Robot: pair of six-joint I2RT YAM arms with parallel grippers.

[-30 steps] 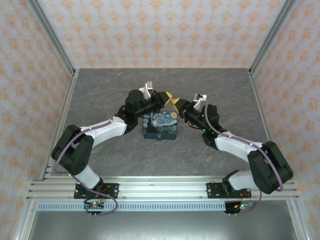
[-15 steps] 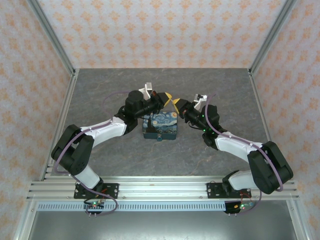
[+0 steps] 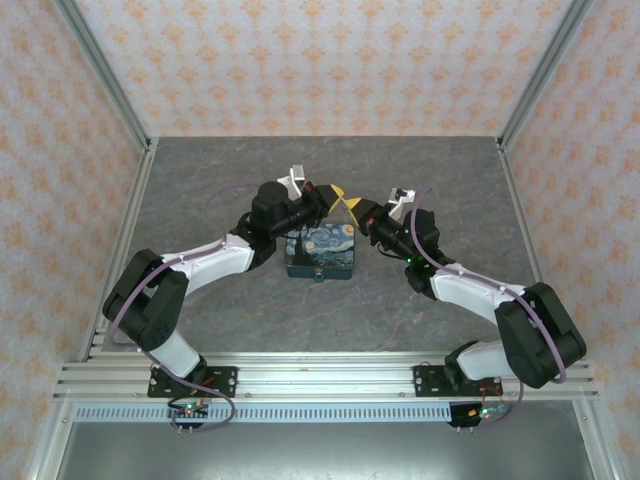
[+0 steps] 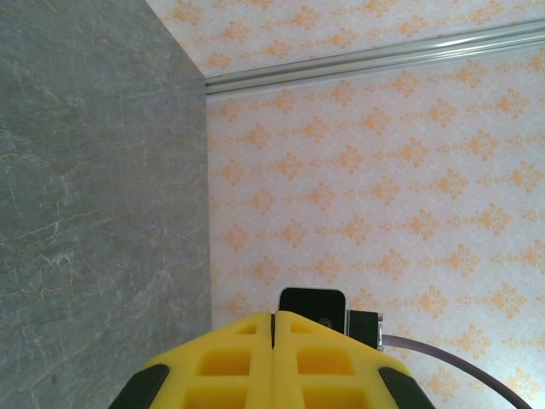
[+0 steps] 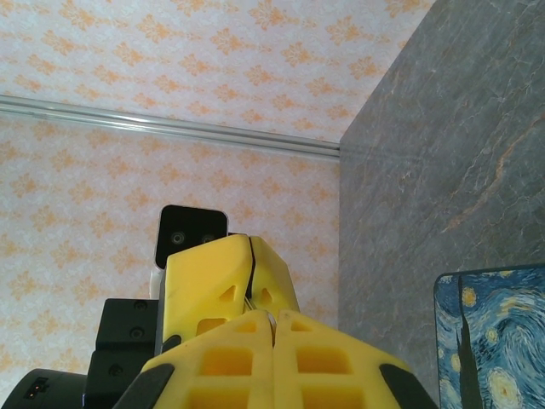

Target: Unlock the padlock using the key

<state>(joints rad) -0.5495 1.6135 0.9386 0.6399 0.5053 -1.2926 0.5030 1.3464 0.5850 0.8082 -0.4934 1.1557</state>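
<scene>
My left gripper (image 3: 341, 196) and right gripper (image 3: 352, 206) meet tip to tip in the air just above the far edge of the blue-and-yellow Starry Night box (image 3: 320, 254). Both are shut. In the left wrist view my left gripper (image 4: 273, 314) has its yellow pads pressed together. In the right wrist view my right gripper (image 5: 274, 316) touches the left gripper's fingers (image 5: 204, 281). A thin silvery metal loop (image 5: 261, 312) shows where the tips meet. I cannot tell which gripper holds it. The padlock and the key are hidden.
The box (image 5: 494, 341) lies on the grey stone-patterned table (image 3: 440, 170), with a small pale tab (image 3: 318, 278) at its near edge. Patterned walls with aluminium posts (image 3: 110, 90) close in the table on three sides.
The right gripper has stayed in place and its jaws have closed. The left arm and the box have not moved.
</scene>
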